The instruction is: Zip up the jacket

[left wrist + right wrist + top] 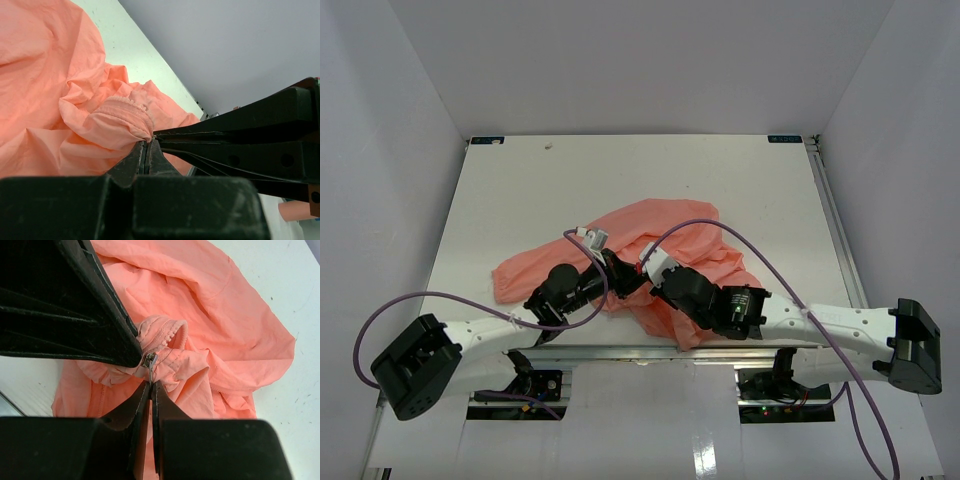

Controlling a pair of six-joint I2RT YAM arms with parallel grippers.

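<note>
The salmon-pink jacket (670, 230) lies crumpled on the white table, near its front edge. My two grippers meet tip to tip at a bunched fold of it. In the left wrist view my left gripper (146, 143) is shut on the jacket's (45, 75) gathered fabric beside the zipper teeth (125, 102). In the right wrist view my right gripper (151, 382) is shut on the small metal zipper pull (150, 365), with the jacket (200, 305) spread behind it. Seen from above, the left gripper (617, 270) and right gripper (642, 267) almost touch.
The white table (620, 170) is walled in at the left, back and right. Purple cables (750, 245) loop over both arms. The table's front rail (620, 352) runs just below the jacket's near hem.
</note>
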